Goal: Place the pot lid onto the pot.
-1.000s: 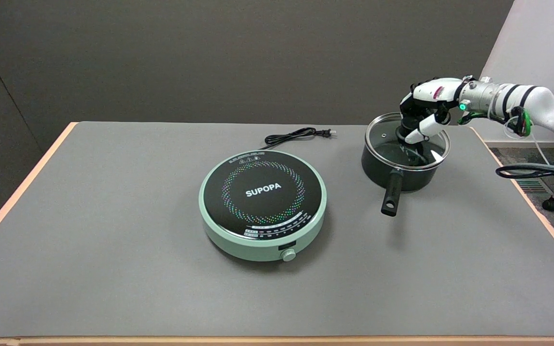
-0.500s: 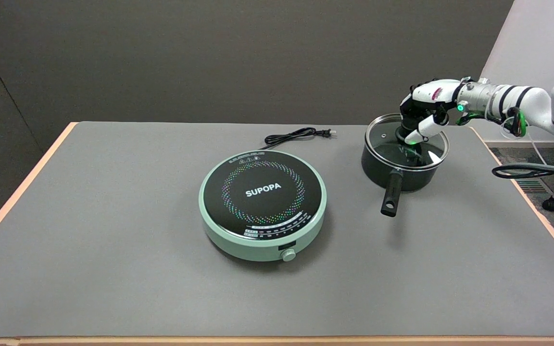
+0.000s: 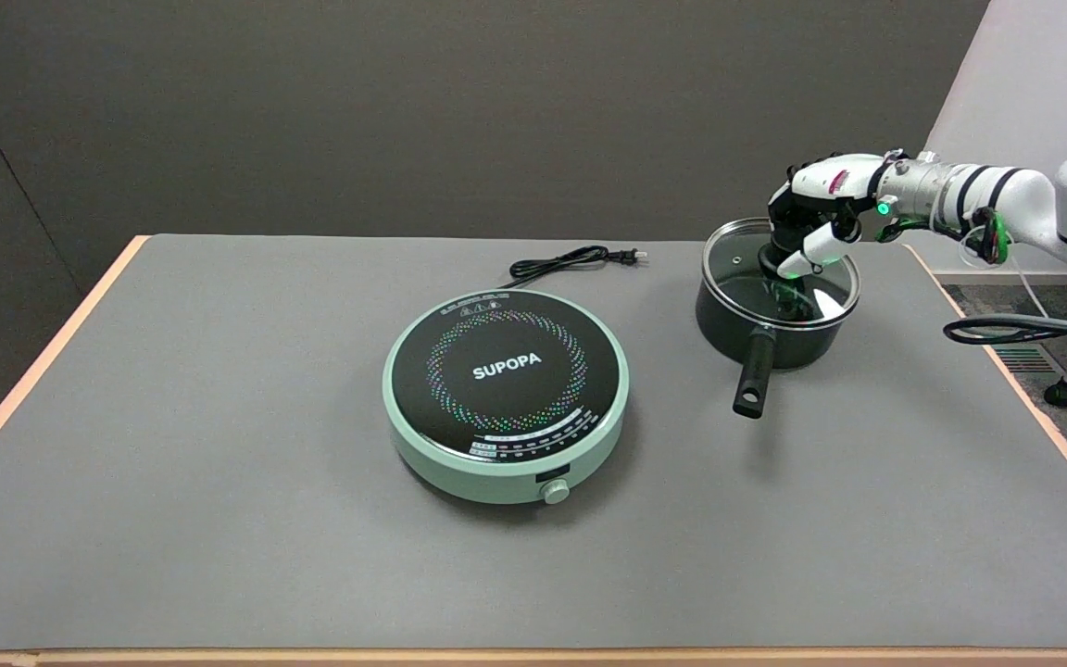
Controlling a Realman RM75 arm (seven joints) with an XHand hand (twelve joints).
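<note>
Near the bench's far right corner, the glass pot lid lies on the black pot, whose handle points toward the near edge. The right hand reaches over it, fingers curled down and pinching the lid's knob.

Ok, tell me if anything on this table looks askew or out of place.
The glass pot lid looks level on the pot, flush with the rim, with the right hand at its knob. The induction cooker has its cord lying unplugged on the table. Nothing spilled or damaged.
</note>
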